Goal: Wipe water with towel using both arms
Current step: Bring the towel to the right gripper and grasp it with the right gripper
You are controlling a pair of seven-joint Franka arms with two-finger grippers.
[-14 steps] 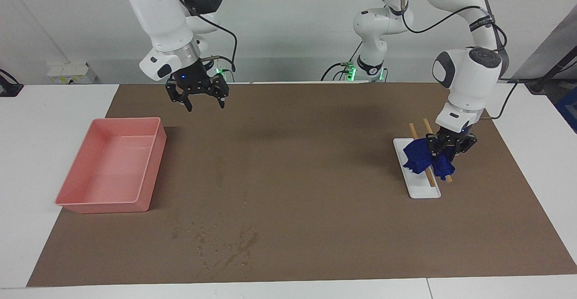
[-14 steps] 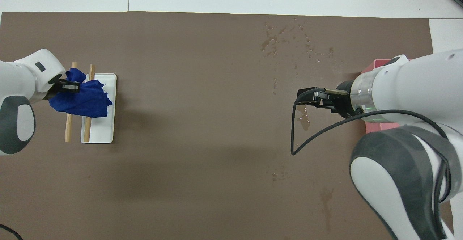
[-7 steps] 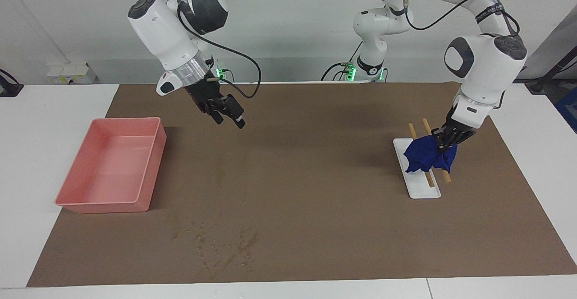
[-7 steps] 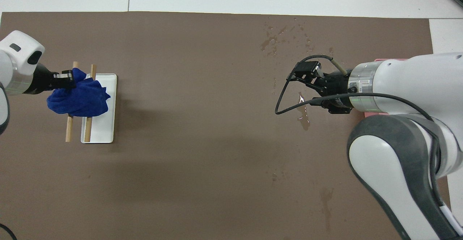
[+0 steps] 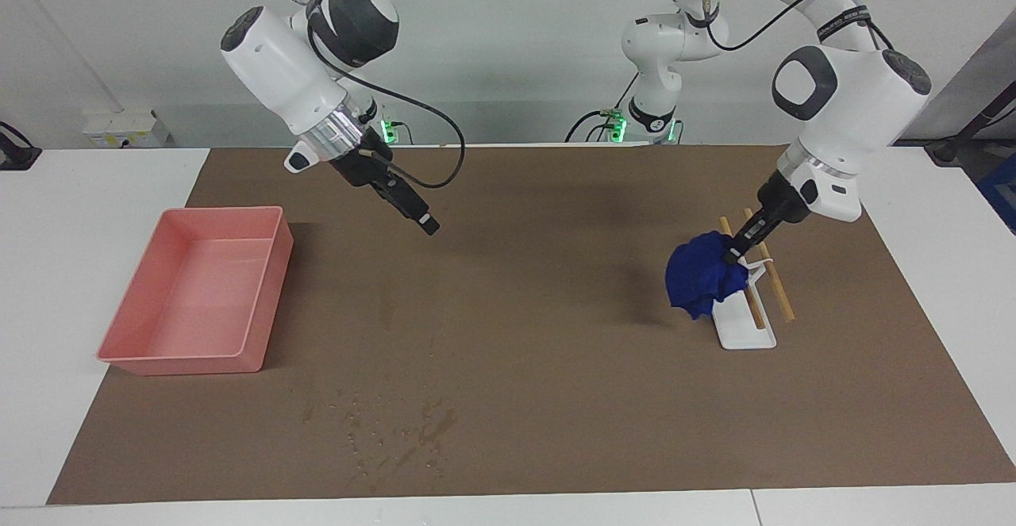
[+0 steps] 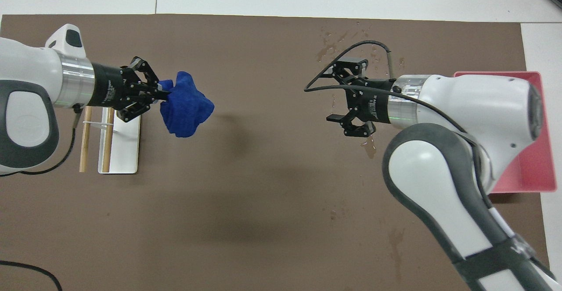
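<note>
Brown mat (image 5: 556,312) across a white counter (image 5: 48,272), plain pale wall up top, and I'm reading across the facing view.

First up, one pink tray (image 5: 222,210) at the right arm's end, nothing in it that I can see. Next, the right end effector (image 5: 427,224), in the air over bare mat beside that tray, jaws spread wide in the overhead view and holding nothing. Below it in my view, the water (image 5: 397,431): one main scatter of droplets and short streaks, farther from the robots than the tray and near the mat's edge. A few fainter marks sit nearer the robots. None of it looks wiped.

Moving across, one blue towel (image 5: 702,276), bunched into a lump and hanging clear of the mat. The left end effector (image 5: 734,255) is pinched tight on its upper edge. Just beside it, one white dish (image 5: 746,334) with two wooden sticks (image 5: 782,300) held up above it as the rails of a rack.

So my tally: two arms, one towel, one pink tray, one dish, two sticks, one main spill.

Progress, as I judge it: the pickup is done and that's all. The towel is well apart from the water, so the carry, probably a handover to the open right end effector, and all the wiping remain.
</note>
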